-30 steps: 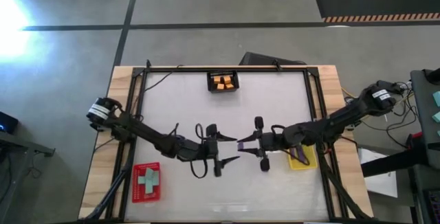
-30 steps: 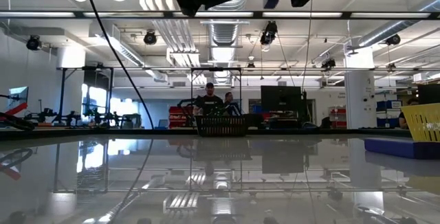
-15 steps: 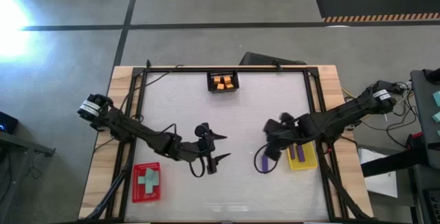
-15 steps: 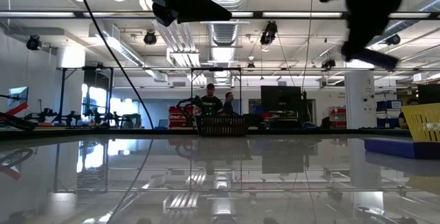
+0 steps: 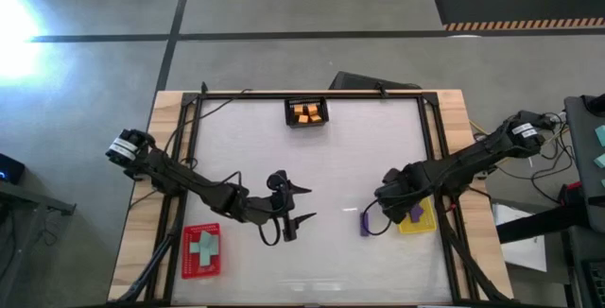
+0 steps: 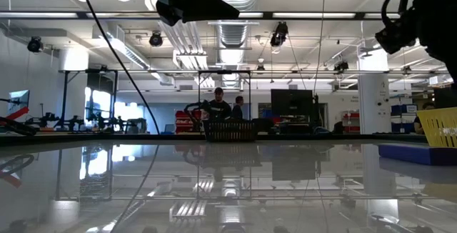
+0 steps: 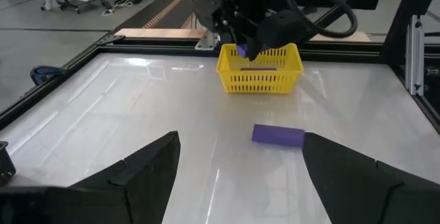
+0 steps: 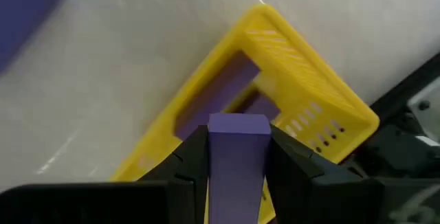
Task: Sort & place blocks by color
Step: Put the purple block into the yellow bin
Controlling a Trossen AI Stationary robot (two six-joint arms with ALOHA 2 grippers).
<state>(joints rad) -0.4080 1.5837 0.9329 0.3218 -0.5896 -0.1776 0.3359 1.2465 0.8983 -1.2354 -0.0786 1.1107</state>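
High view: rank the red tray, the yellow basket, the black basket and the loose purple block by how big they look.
1. red tray
2. yellow basket and black basket: too similar, and the arm partly hides the yellow one
3. purple block

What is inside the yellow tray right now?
Purple blocks lie inside the yellow tray; the exact count is unclear, because the right gripper, shut on another purple block, covers part of the inside. One more purple block lies outside on the table.

Bright ceiling lights glare off the glossy surface (image 6: 228,190), mirroring the room. A blown-out patch whitens the floor (image 5: 19,15) overhead.
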